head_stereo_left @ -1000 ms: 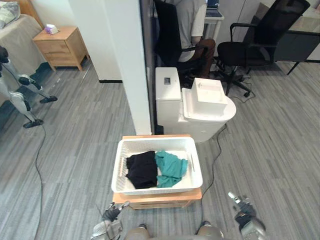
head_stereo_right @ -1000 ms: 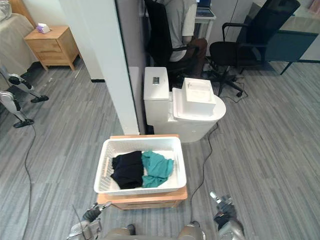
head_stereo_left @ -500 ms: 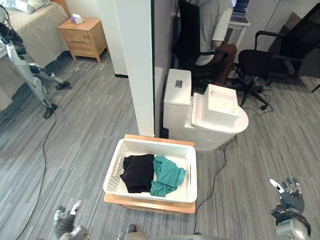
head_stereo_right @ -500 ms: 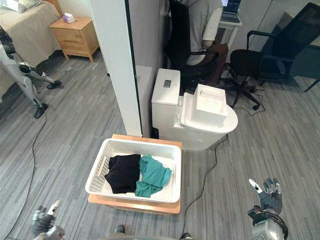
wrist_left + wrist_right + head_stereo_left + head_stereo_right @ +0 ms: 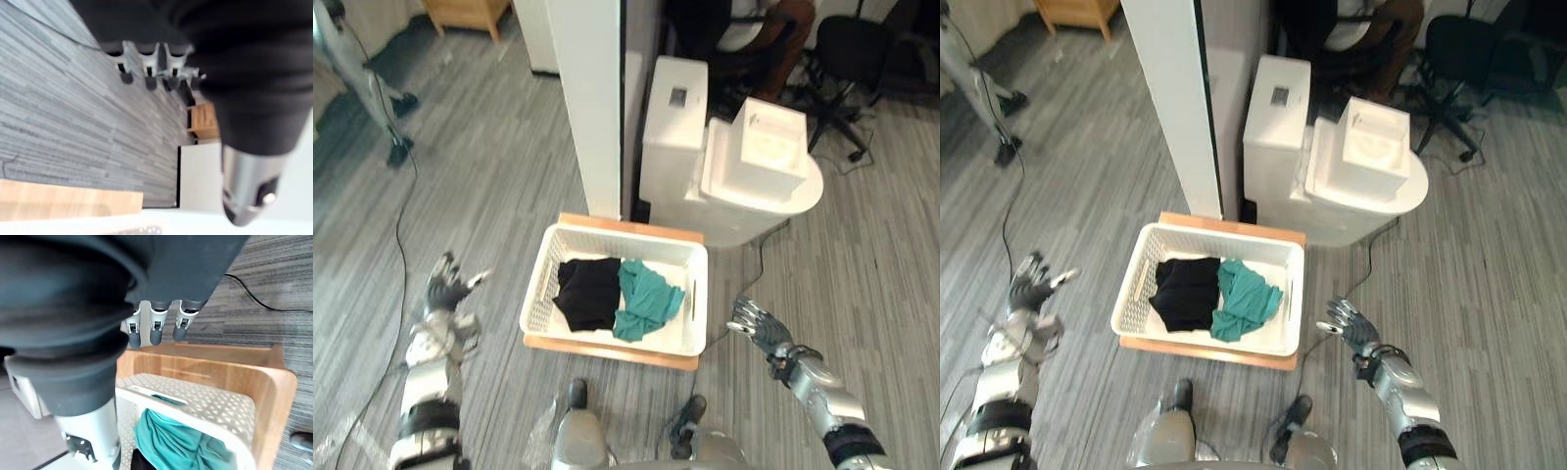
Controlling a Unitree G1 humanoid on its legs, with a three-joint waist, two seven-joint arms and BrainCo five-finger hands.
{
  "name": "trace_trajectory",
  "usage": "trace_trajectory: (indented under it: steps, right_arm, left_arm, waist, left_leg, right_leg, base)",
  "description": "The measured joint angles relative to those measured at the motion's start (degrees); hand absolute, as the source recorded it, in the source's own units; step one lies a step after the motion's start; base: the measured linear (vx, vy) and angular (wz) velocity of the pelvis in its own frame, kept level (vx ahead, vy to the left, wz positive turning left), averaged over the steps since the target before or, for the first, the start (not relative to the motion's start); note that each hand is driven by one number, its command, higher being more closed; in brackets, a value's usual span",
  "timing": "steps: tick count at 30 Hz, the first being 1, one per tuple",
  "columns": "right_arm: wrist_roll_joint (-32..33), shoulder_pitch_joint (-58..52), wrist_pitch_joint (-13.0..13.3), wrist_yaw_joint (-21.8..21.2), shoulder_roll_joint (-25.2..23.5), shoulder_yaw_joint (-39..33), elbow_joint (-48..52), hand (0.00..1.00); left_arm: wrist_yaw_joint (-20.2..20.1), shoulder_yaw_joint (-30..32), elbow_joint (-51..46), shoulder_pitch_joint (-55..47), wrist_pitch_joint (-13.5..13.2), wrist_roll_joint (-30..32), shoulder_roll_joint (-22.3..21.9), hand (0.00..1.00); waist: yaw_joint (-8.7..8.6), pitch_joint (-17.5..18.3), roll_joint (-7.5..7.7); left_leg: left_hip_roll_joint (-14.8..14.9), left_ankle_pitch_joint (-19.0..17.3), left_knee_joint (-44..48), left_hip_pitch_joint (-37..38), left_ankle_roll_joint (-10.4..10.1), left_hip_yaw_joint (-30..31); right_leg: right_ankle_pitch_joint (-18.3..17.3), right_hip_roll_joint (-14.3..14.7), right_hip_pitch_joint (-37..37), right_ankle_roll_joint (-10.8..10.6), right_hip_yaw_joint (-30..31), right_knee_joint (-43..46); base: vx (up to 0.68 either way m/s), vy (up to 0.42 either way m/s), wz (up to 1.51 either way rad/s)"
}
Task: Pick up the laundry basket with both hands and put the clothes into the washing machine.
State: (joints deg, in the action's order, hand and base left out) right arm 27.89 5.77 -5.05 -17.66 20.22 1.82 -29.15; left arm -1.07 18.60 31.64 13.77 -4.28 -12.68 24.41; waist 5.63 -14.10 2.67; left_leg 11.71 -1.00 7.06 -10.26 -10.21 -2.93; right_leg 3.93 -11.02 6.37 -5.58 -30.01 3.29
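A white perforated laundry basket (image 5: 695,299) rests on a low wooden stool (image 5: 607,351), holding a black garment (image 5: 588,294) and a teal garment (image 5: 649,301). Behind it stands a white toilet with its lid closed. My left hand (image 5: 447,288) hovers open over the floor well to the left of the basket. My right hand (image 5: 756,324) is open a little to the right of the basket's right rim, apart from it. The right wrist view shows the basket's edge (image 5: 195,401) and the teal cloth (image 5: 171,440) just past my fingers (image 5: 154,330).
A white pillar (image 5: 592,98) rises just behind the basket. A person sits on a black office chair (image 5: 734,29) at the back, with a second chair (image 5: 847,49) to the right. Grey plank floor (image 5: 480,176) lies open on both sides.
The camera has tilted down and nearer. Both hands have risen into view and come in towards the basket, the right one close to its rim. The basket has not moved.
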Motion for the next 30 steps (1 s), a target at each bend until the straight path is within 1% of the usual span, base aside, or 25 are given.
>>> trace_trajectory:
  steps: [1,2,3,4,5,7,8,10,12,14,15,16,18,19,22,24,28,30]
  right_arm:
    - [0.57,1.38,-0.06,0.01,-0.13,1.08,-0.06,0.00]
    - [0.88,2.62,-0.07,0.00,-0.45,1.40,-0.57,0.00]
    - [0.97,3.55,-0.08,0.05,-0.65,1.40,-1.19,0.00]
    - [1.49,5.65,-0.15,0.37,-0.75,1.40,-2.19,0.00]
    - [1.92,6.76,-0.16,0.53,-0.80,1.39,-2.87,0.00]
    - [2.68,11.42,-0.20,1.89,-0.80,0.97,-5.90,0.00]
    - [2.97,12.77,-0.24,2.50,-0.84,0.97,-6.78,0.00]
    - [3.06,18.64,-0.24,4.24,-1.73,0.71,-11.63,0.00]
    - [3.10,23.66,-0.25,5.69,-2.82,0.16,-15.48,0.00]
    - [3.11,29.52,-0.18,7.51,-3.93,-1.18,-18.97,0.00]
    - [3.14,31.08,-0.16,7.76,-4.06,-1.57,-19.79,0.00]
    - [3.22,34.58,0.12,7.86,-4.08,-1.99,-21.04,0.00]
    - [3.58,37.34,0.20,8.31,-4.06,-3.19,-21.33,0.00]
    - [3.63,39.57,0.47,9.28,-4.03,-4.34,-21.36,0.00]
    - [3.82,45.24,1.81,11.31,-3.99,-6.47,-21.15,0.00]
    - [4.17,46.78,2.37,11.89,-4.07,-6.84,-20.57,0.00]
    - [4.04,47.40,2.48,13.30,-4.60,-7.72,-17.59,0.00]
    - [3.93,48.12,2.65,13.97,-4.73,-7.82,-16.27,0.00]
  left_arm:
    - [0.00,-1.58,0.75,2.31,0.02,0.01,0.03,0.00]
    - [0.10,-3.47,2.18,4.47,0.03,0.03,0.11,0.00]
    - [0.17,-4.25,3.01,5.63,0.11,0.02,0.17,0.00]
    - [0.21,-5.94,4.60,8.28,0.41,0.02,0.69,0.00]
    - [0.30,-6.62,5.45,9.60,0.62,0.01,1.03,0.00]
    - [0.97,-8.33,10.02,16.13,1.27,0.01,2.02,0.00]
    - [1.28,-8.93,11.36,17.81,1.34,0.01,2.45,0.00]
    - [2.00,-11.61,16.92,23.94,1.60,-0.11,4.59,0.00]
    - [2.66,-12.36,20.27,28.08,1.78,-0.14,5.72,0.00]
    - [3.19,-13.63,23.12,32.54,1.92,-0.18,6.72,0.00]
    - [3.45,-14.15,23.60,33.66,1.96,-0.20,6.85,0.00]
    - [3.89,-14.48,24.63,36.42,1.99,-0.22,7.11,0.00]
    - [4.20,-14.50,25.17,39.19,1.99,-0.35,7.50,0.00]
    - [4.82,-14.53,25.19,41.56,1.99,-0.29,7.56,0.00]
    - [5.73,-14.60,25.16,46.99,1.95,-0.71,7.20,0.00]
    - [6.46,-14.55,25.05,49.24,1.96,-0.82,6.67,0.00]
    - [6.61,-14.53,22.71,51.81,2.04,-1.46,5.03,0.00]
    - [7.32,-14.40,22.17,53.21,2.05,-1.52,5.03,0.00]
  waist:
    - [-0.01,-1.55,0.21]
    - [0.18,-2.37,0.29]
    - [0.26,-2.94,0.30]
    - [0.34,-4.70,0.20]
    - [0.49,-5.41,0.26]
    - [1.41,-8.40,0.40]
    - [1.39,-8.86,0.32]
    - [1.43,-9.46,0.96]
    - [1.59,-9.90,1.53]
    - [1.61,-10.75,1.89]
    - [1.62,-10.78,1.96]
    - [1.48,-11.10,2.38]
    - [1.47,-11.25,2.69]
    - [1.46,-11.36,2.85]
    - [1.33,-11.75,3.04]
    - [1.38,-11.86,3.00]
    - [1.38,-11.86,2.99]
    - [1.40,-11.86,2.99]
  left_leg:
    - [-0.09,-0.03,0.68,-0.57,0.04,0.36]
    - [-0.06,-0.16,1.64,-1.97,0.26,0.66]
    - [-0.03,-0.16,2.08,-2.57,0.27,0.81]
    - [0.05,-0.16,3.05,-3.76,0.27,1.28]
    - [0.13,-0.17,3.44,-4.35,0.27,1.36]
    - [0.47,-0.16,5.19,-6.98,0.27,1.75]
    - [0.49,-0.15,5.58,-7.73,0.28,2.02]
    - [0.73,0.12,6.87,-11.61,0.62,2.81]
    - [1.17,0.12,7.99,-14.14,0.61,3.09]
    - [1.54,0.13,9.16,-16.51,0.59,3.71]
    - [1.63,0.14,9.42,-17.34,0.59,3.78]
    - [1.84,0.14,10.17,-19.29,0.59,3.81]
    - [2.23,0.13,11.16,-21.43,0.58,3.96]
    - [2.42,0.14,11.69,-23.19,0.57,4.21]
    - [3.49,0.10,13.13,-27.60,0.54,4.33]
    - [4.13,0.08,13.91,-29.25,0.53,4.29]
    - [4.83,0.06,15.10,-31.28,0.52,4.06]
    - [5.19,0.06,15.48,-32.35,0.52,3.92]
  right_leg:
    - [0.03,-0.19,0.29,0.04,-0.12,0.41]
    - [0.02,-0.29,1.30,0.05,-0.18,0.97]
    - [0.06,-0.32,1.77,0.11,-0.21,1.20]
    - [0.17,-0.34,2.43,0.26,-0.50,1.67]
    - [0.25,-0.30,2.89,0.38,-0.54,1.81]
    - [0.76,-0.11,4.79,1.10,-0.60,2.44]
    - [0.86,-0.10,5.22,1.24,-0.82,2.55]
    - [1.59,0.22,8.03,1.91,-1.34,2.54]
    - [2.35,0.76,9.73,2.25,-1.32,2.08]
    - [3.67,1.72,10.65,2.68,-1.57,0.27]
    - [4.08,1.91,11.21,2.85,-1.57,-0.09]
    - [5.05,2.41,12.36,3.03,-1.51,-1.25]
    - [5.83,2.91,13.86,3.36,-1.43,-1.82]
    - [6.28,3.22,15.05,3.48,-1.53,-2.27]
    - [7.43,3.63,18.28,3.84,-1.61,-3.00]
    - [7.72,4.09,19.20,3.68,-1.86,-3.33]
    - [7.74,4.38,20.66,3.66,-2.18,-3.20]
    - [7.81,4.50,21.69,3.57,-2.19,-2.91]
  base:
    - [-0.08,0.025,0.07]
    - [-0.08,0.023,0.07]
    - [-0.09,0.015,0.07]
    - [-0.08,0.006,0.06]
    - [-0.12,0.001,0.01]
    - [-0.16,0.000,0.00]
    - [-0.15,0.004,0.11]
    - [-0.12,0.009,0.07]
    - [-0.11,0.007,-0.04]
    - [-0.08,-0.002,-0.02]
    - [-0.08,0.006,-0.07]
    - [-0.08,0.011,-0.13]
    - [-0.07,0.009,-0.11]
    - [-0.05,0.006,-0.08]
    - [-0.05,0.030,-0.10]
    - [-0.02,0.029,-0.07]
    - [0.02,0.023,-0.03]
    - [0.03,0.046,-0.09]
